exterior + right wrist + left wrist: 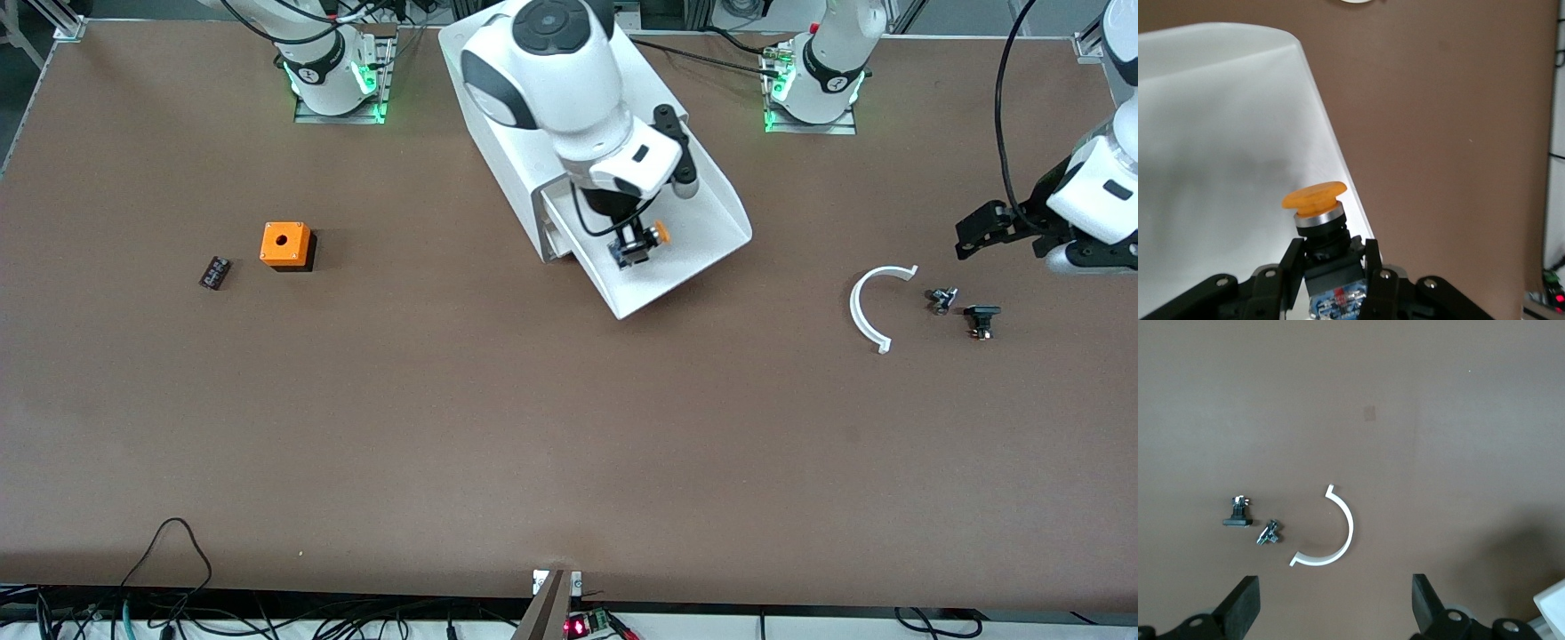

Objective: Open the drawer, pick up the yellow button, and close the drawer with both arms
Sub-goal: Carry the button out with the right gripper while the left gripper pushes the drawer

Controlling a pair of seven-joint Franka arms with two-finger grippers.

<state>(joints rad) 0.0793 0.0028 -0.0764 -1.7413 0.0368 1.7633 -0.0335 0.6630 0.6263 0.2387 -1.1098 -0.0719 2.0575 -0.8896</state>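
The drawer (711, 209) stands pulled out of the white cabinet (498, 142) in the middle of the table. My right gripper (637, 244) hangs over the open drawer, shut on the button (656, 234). In the right wrist view the right gripper (1333, 267) clamps the button's black-and-blue body, and the orange cap (1313, 195) sticks out over the drawer's white floor (1218, 133) close to its rim. My left gripper (1005, 233) waits open over the table at the left arm's end. Its left gripper (1335, 603) jaws hold nothing and stand wide apart.
A white half ring (867, 311) (1338, 537) and two small black parts (942, 299) (981, 318) lie below the left gripper. An orange cube with a hole (285, 244) and a small black block (214, 272) lie toward the right arm's end.
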